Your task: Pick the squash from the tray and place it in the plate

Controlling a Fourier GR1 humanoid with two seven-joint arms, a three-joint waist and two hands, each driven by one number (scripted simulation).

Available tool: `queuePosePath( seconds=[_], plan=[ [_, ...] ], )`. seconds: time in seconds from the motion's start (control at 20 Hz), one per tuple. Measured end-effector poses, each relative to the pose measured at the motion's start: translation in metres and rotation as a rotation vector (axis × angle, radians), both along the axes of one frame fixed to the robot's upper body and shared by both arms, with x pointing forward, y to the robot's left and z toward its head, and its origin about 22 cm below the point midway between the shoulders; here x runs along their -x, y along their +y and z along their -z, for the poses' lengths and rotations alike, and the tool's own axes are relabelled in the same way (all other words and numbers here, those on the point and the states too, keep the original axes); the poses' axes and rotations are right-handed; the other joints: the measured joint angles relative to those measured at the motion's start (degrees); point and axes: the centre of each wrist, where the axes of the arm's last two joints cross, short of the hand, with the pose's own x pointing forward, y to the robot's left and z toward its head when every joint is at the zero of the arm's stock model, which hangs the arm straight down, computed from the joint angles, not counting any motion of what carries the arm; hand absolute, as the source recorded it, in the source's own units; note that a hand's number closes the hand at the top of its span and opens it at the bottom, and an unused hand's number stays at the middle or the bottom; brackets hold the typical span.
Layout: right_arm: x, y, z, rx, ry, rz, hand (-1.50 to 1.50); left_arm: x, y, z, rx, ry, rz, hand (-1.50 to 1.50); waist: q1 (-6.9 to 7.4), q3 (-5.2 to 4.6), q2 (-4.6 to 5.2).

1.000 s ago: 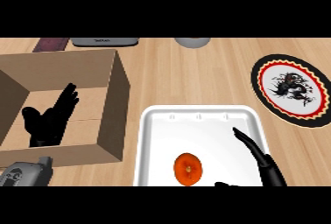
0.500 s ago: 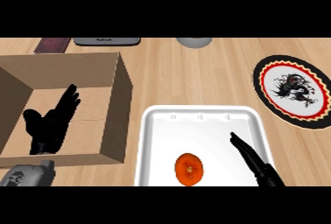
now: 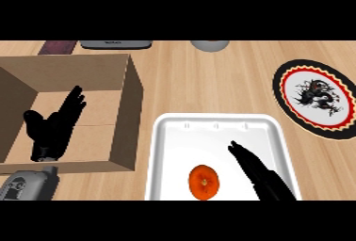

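An orange squash (image 3: 204,181) lies in the near part of the white tray (image 3: 179,136). My right hand (image 3: 259,173) hovers over the tray just right of the squash, fingers straight and pointing away from me, not touching it. The plate (image 3: 317,97), black-rimmed with a red zigzag border and a dark figure on white, lies at the right edge of the wooden counter. My left hand (image 3: 54,126) rests open over the cardboard box, fingers up.
A large open cardboard box (image 3: 128,89) stands left of the tray. A grey device (image 3: 115,44), a dark red object (image 3: 58,46) and a grey round object (image 3: 210,44) sit along the far edge. My left forearm (image 3: 26,184) shows at lower left.
My right hand has moved left and toward me across the tray, closing in on the squash. The left hand has barely shifted.
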Motion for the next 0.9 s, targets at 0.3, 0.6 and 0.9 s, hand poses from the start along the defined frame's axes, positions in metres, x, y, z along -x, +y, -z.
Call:
queuePosePath(
  seconds=[0.3,0.6,0.9],
  plan=[
    [-0.010,0.025,0.001,0.134,0.068,-0.006,-1.50,-0.009,0.000,0.003,0.004,0.001,-0.002,0.00,-0.07,0.05,0.01],
    [-0.015,0.037,-0.008,0.213,0.139,-0.032,-1.50,-0.011,-0.005,0.004,-0.002,-0.001,-0.007,0.00,-0.09,0.04,0.00],
    [-0.035,0.060,0.000,0.252,0.175,-0.035,-1.50,-0.002,0.001,0.003,0.005,0.003,-0.001,0.00,0.03,0.05,0.01]
  ],
)
